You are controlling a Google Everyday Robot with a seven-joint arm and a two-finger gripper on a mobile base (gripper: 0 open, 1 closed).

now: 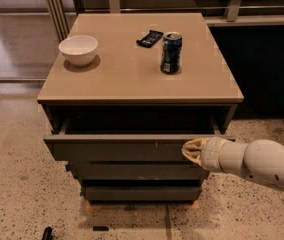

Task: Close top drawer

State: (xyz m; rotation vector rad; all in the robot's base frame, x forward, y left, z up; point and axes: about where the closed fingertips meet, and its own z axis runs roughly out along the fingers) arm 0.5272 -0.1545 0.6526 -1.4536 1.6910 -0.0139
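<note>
The top drawer [117, 148] of the tan cabinet stands partly open, its flat grey-brown front with small pale scratch marks right of centre. Its dark inside shows as a narrow strip under the cabinet top. My gripper [189, 150] comes in from the lower right on a white arm and its yellowish tip presses against the right part of the drawer front. Two similar grey drawer fronts below are shut.
On the cabinet top [132, 79] stand a white bowl [78, 49], a blue can [171, 52] and a small black object [149, 37]. Speckled floor surrounds the cabinet. A dark counter [262, 59] stands to the right, and metal posts at the back left.
</note>
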